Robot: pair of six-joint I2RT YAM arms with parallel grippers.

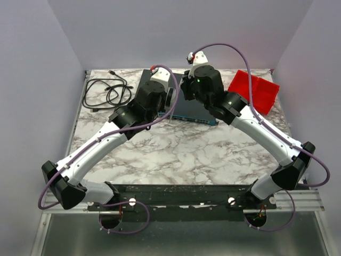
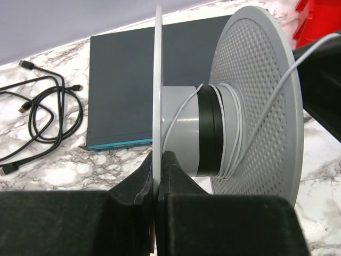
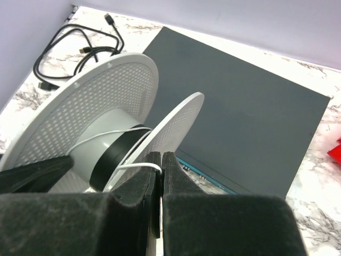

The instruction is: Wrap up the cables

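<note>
Arms (image 1: 101, 141) angle inward, jaws clamping spool (image 2: 250, 101), cable (image 3: 130, 166).

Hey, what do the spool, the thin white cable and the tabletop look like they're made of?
Spool: probably matte grey plastic, dotted with moulded perforations. Thin white cable: smooth plastic-sheathed wire, judging by how limply it curves. Tabletop: white marble look with grey veins; stone or printed laminate, unclear.

white cable (image 2: 241, 128) around grey spool (image 2: 256, 74)
</note>
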